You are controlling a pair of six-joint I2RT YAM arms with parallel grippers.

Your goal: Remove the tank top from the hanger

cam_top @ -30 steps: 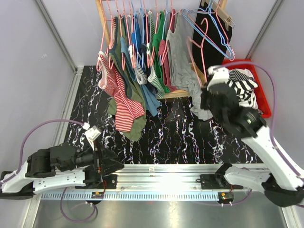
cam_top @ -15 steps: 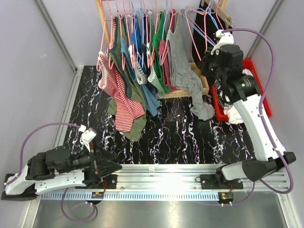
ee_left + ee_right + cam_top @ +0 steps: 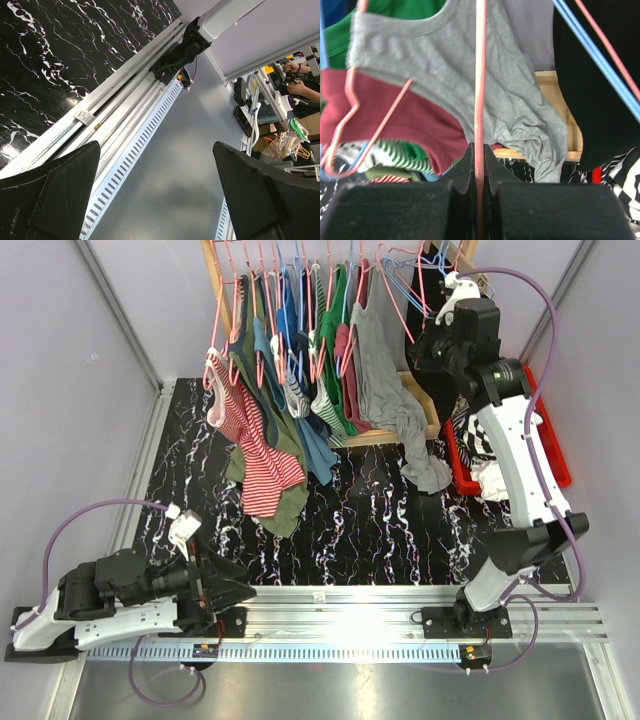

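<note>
Most of the pink hanger (image 3: 480, 75) in the right gripper (image 3: 479, 154) is cropped.

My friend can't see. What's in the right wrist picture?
The right gripper is shut on a pink hanger. Behind it hangs a gray tank top, with a red top on the left and black cloth on the right.

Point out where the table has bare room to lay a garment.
Bare marble table runs between the red-striped top, the grey tank top hem and the near rail. Crowded: under the rack, where the right gripper clamps a pink hanger, and the red bin.
</note>
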